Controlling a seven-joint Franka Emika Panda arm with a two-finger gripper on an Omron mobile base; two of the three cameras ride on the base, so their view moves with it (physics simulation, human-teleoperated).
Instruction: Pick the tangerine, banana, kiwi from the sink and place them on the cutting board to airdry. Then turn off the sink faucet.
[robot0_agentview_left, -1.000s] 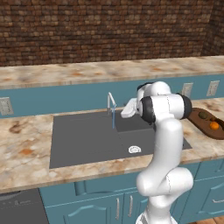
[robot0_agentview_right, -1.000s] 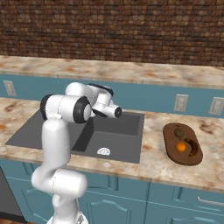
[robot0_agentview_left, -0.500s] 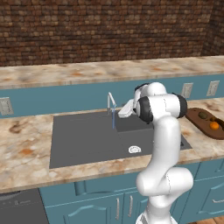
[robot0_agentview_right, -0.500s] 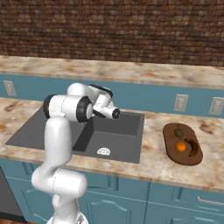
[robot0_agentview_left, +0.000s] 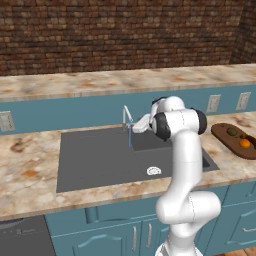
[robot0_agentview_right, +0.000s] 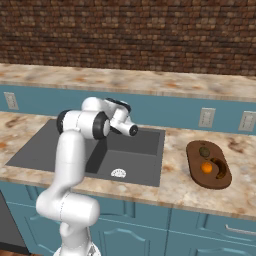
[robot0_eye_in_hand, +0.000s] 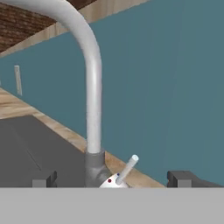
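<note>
Item: gripper (robot0_eye_in_hand: 111, 179), jaws spread wide and holding nothing; I have it close in front of the sink faucet (robot0_eye_in_hand: 89, 87), whose small lever (robot0_eye_in_hand: 127, 168) sits between the fingertips (robot0_eye_in_hand: 43, 180).

Item: faucet, a blue stream falling into the sink (robot0_agentview_left: 100, 160).

Item: cutting board (robot0_agentview_right: 209, 164), right of the basin, carrying tangerine (robot0_agentview_right: 206, 167), kiwi (robot0_agentview_right: 204, 150) and banana (robot0_agentview_right: 220, 169).
</note>
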